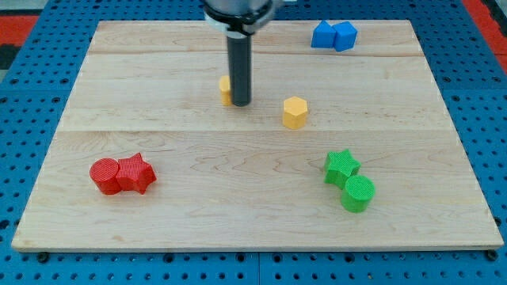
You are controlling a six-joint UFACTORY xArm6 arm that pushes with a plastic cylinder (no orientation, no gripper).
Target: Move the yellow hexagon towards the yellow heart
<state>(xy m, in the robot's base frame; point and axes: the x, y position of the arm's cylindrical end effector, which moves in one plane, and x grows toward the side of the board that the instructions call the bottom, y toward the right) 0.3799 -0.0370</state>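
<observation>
The yellow hexagon (295, 112) stands on the wooden board (253, 214) a little right of centre. A yellow block (226, 89), mostly hidden behind my rod, sits left of it; its shape cannot be made out, it may be the yellow heart. My tip (240, 104) rests on the board right beside that hidden yellow block, touching or nearly touching its right side. The tip is about 70 px to the left of the hexagon and slightly higher in the view, apart from it.
Two blue blocks (333, 35) touch at the view's top right. A red cylinder (104, 176) and a red star (135, 172) touch at the lower left. A green star (341, 166) and a green cylinder (358, 193) touch at the lower right.
</observation>
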